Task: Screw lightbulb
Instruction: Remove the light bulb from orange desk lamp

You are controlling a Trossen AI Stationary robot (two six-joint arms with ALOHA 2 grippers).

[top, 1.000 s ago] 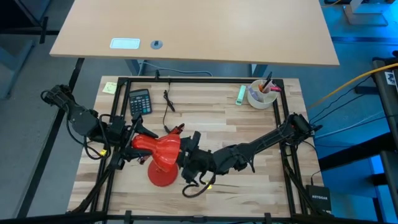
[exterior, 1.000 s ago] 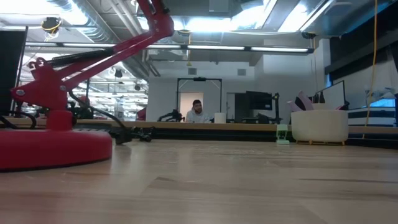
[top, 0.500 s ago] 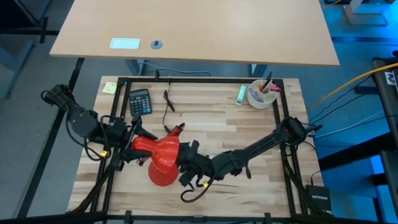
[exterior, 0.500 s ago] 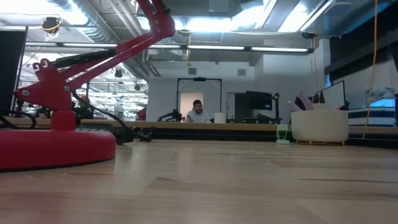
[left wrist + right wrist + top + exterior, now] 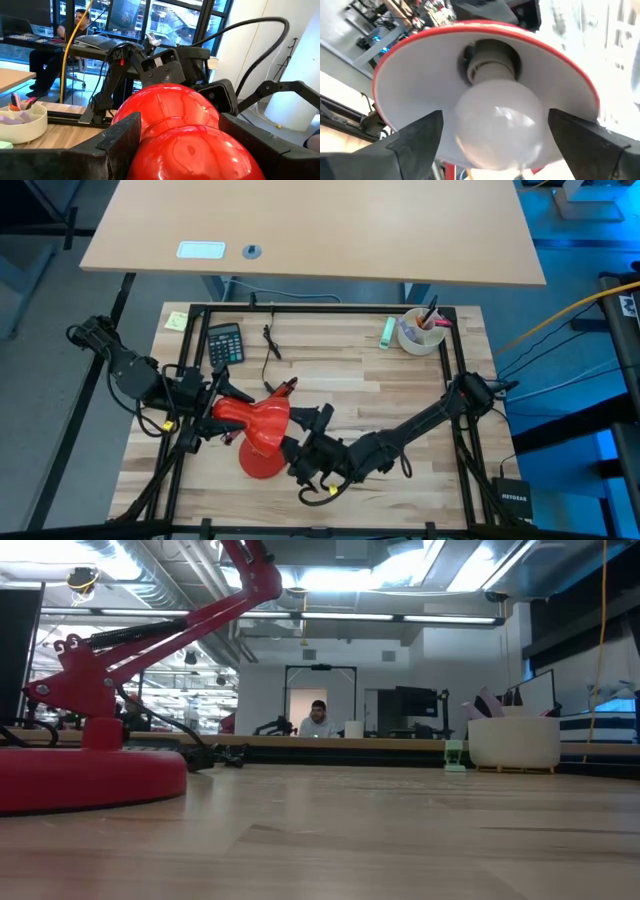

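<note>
Right gripper jaws released around lightbulb, seated in socket only in right wrist view; left gripper clenches lamp shade.

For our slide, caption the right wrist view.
Lightbulb seated in red lamp shade, right claw open around it.

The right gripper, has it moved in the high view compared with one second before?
No. The right gripper stays at the red lamp's shade.
</note>
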